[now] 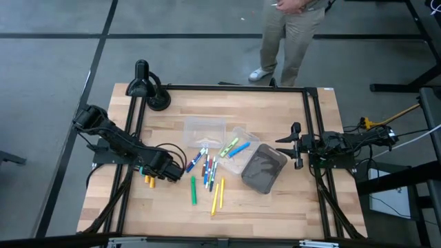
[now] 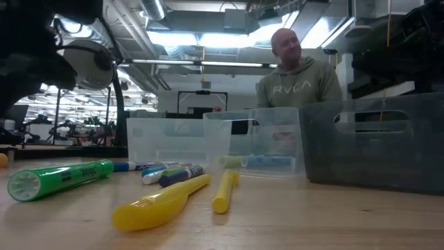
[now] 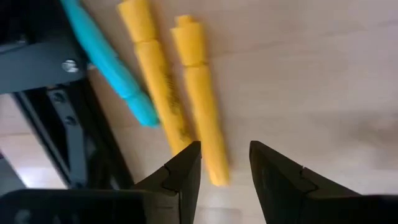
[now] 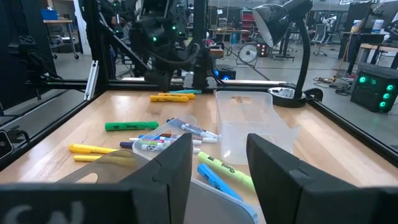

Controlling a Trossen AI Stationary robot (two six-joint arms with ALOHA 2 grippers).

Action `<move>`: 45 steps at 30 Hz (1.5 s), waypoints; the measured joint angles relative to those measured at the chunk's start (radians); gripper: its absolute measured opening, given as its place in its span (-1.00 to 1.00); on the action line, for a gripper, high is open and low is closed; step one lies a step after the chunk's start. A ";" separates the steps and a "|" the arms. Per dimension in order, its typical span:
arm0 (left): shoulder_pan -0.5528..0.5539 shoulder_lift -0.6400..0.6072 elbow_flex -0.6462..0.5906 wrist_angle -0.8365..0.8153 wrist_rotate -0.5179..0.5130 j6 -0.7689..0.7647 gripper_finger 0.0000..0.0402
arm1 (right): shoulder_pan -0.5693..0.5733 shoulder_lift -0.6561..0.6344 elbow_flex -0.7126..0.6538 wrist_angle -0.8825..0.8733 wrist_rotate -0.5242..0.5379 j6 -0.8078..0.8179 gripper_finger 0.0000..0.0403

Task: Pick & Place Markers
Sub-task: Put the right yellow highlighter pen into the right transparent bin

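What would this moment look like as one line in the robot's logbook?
left gripper: open over orange markers by left frame | right gripper: open, waiting at right edge | two markers in clear tray

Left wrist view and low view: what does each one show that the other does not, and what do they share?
Only the left wrist view shows the left gripper, fingers open, over two orange markers and a blue marker. Only the low view shows the green marker, clear trays, the grey bin and a person. Both show the wooden table.
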 joint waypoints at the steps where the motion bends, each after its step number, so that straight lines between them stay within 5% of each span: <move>1: 0.000 0.000 -0.017 0.001 0.001 -0.004 -0.34 | 0.000 0.000 0.000 0.000 0.000 0.000 -0.25; 16: 0.001 -0.006 -0.225 0.293 0.055 0.007 -0.50 | 0.000 0.000 0.000 0.000 0.000 0.000 -0.25; 25: 0.033 -0.005 -0.229 0.298 0.075 0.068 -0.70 | 0.000 0.000 0.000 0.000 0.000 0.000 -0.25; 45: 0.070 0.003 -0.170 0.431 0.035 0.265 -0.70 | 0.000 0.000 0.000 0.000 0.000 0.000 -0.25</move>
